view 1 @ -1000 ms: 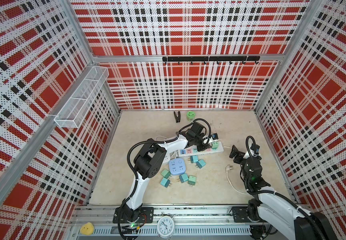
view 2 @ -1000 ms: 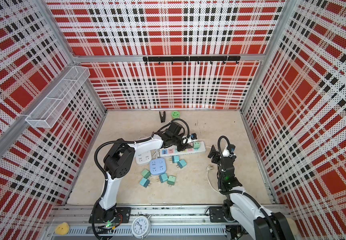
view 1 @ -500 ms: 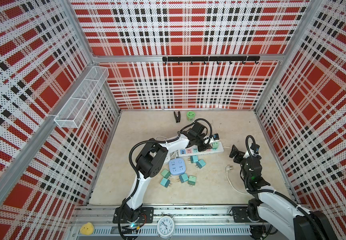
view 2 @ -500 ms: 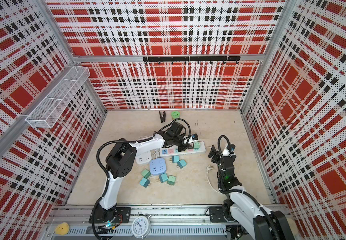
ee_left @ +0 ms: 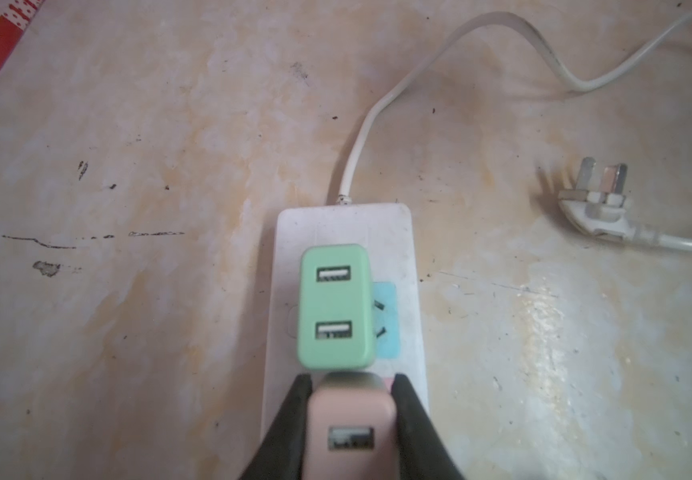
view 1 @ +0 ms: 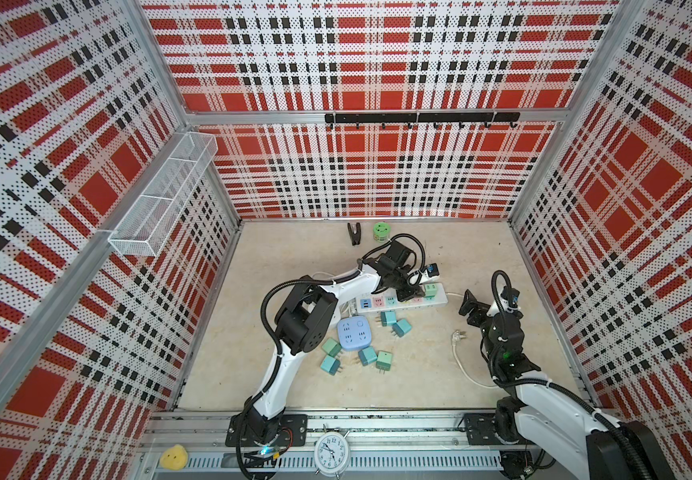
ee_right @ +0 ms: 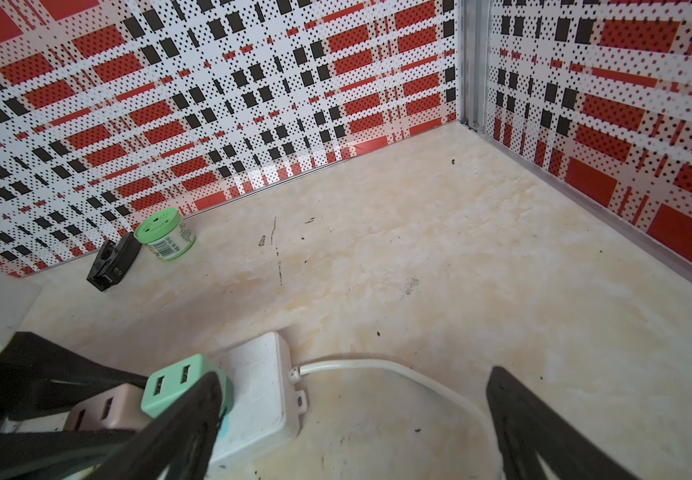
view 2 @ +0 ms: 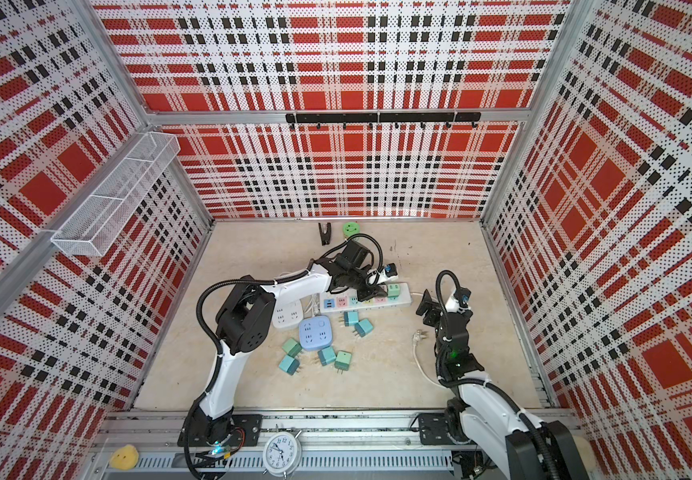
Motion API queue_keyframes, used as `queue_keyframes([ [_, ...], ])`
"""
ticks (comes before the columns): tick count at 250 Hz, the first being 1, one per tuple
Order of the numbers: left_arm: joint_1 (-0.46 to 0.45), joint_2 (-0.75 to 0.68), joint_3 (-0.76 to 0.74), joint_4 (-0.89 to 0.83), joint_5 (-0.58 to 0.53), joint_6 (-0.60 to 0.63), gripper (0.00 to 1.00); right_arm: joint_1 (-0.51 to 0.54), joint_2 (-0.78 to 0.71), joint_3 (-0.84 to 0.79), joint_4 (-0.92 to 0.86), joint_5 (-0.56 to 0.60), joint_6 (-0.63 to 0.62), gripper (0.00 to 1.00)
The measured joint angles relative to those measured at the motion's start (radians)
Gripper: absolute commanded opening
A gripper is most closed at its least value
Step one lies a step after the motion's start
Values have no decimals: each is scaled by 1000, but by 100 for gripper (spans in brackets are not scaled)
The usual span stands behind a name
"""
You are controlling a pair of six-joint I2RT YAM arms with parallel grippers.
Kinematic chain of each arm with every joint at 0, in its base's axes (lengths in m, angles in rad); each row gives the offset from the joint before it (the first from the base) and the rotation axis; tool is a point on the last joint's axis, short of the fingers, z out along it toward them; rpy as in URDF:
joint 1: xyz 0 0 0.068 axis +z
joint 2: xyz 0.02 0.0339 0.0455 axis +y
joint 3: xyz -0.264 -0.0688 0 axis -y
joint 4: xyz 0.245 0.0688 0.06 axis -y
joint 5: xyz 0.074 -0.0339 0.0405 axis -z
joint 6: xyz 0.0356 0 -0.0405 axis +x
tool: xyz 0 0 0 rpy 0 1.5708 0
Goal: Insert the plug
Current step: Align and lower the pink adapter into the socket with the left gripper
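Left hand [ee_left: 350, 395]: clamped narrow on the pale pink, boxy USB charger plug [ee_right: 103, 409], black fingers [ee_left: 294, 419] on its two side faces. Plug body upright, USB ports facing up.

Plug position: over the long white plastic power strip [ee_left: 344, 224], just beside the mint-green USB charger plug [ee_left: 333, 307] already seated in the last socket at the strip's cord end. The strip lies mid-tabletop, roughly parallel to the far edge. The pins are hidden, so I cannot tell whether they are in the slots or how deep.

Right hand [ee_right: 352, 374]: spread wide, empty, hanging near the strip's cord end above the white cable [ee_left: 377, 112]. It touches nothing.

Judged step: pressing the pink plug home.

Doing it well:
- Push straight down with the body square to the strip. A tilt would likely jam the pins at the slot mouths.
- There is very little gap to the green neighbour. Don't drift toward it, or the two casings will bind.
- The strip is loose on the tabletop and may slide or rock under the push. The free right hand is well placed to brace the cord end.
- Release only when the pink body sits as flush as the green one.
- Open the fingers sideways before lifting, so the plug isn't dragged back out.
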Motion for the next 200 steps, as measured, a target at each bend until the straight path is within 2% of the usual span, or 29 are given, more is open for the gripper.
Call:
queue_keyframes([
  [83,-3,11,25,-30,-12,-65,0,0,9,7,0,-2,0,100],
  [118,-23,10,16,-26,-75,-85,0,0,9,7,0,-3,1,100],
  [146,-37,2,-10,4,-123,-111,0,0,9,7,0,-3,0,100],
  [200,-58,-18,-84,124,-143,-205,0,0,9,7,0,-3,0,100],
])
